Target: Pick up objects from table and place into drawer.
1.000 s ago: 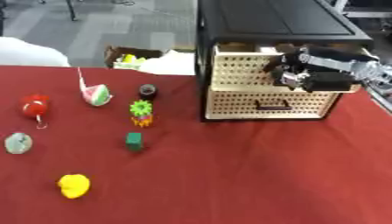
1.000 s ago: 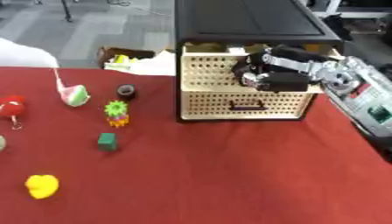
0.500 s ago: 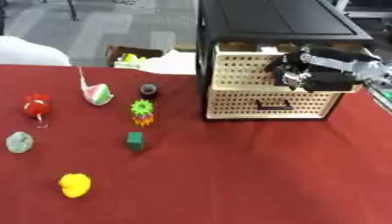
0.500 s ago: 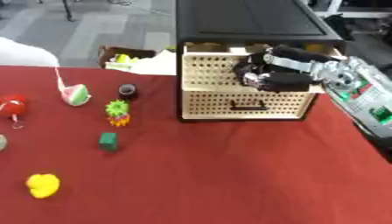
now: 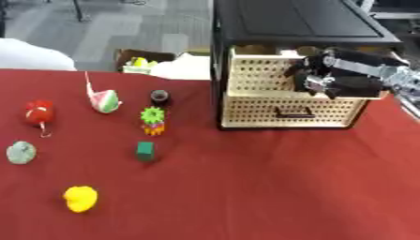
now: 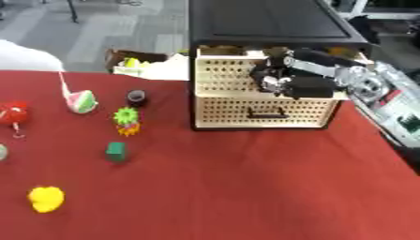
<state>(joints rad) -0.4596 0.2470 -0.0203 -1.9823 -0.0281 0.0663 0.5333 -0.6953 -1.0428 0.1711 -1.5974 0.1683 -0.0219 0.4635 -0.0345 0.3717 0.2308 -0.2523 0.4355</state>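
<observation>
1. One red cloth-covered table [image 5: 246, 187] fills the lower two thirds of the frame, its surface matte and flat.
2. A black-framed cabinet [image 5: 295, 18] stands in the upper right, its front facing the lower edge of the frame and its long axis crosswise; it holds two cream perforated drawers stacked one over the other.
3. The upper drawer [image 5: 262, 75] juts slightly forward of the frame; the lower drawer [image 5: 287, 110] carries a dark bar handle lying crosswise.
4. The robot's right hand [image 6: 277, 77], black with silver parts, comes in from the right edge and sits against the front of the upper drawer; its fingers look curled at the drawer's face, but whether they hold it cannot be told.
5. The left hand shows in neither view.
6. Seven small objects lie loose at the left, well apart from the cabinet.
7. A pink-and-green wedge [image 5: 104, 101] with a thin white stem pointing toward the upper left sits near a short dark cylinder [image 5: 160, 97].
8. Below the cylinder stands a green spiky piece on an orange base [image 5: 153, 121], then a small green block [image 5: 146, 151].
9. A red rounded thing [image 5: 38, 112] and a grey-green round thing [image 5: 20, 152] lie at the left edge.
10. A yellow lumpy object [image 5: 80, 198] lies lowest, at the lower left.
11. Nothing stands between these and the drawers.
</observation>
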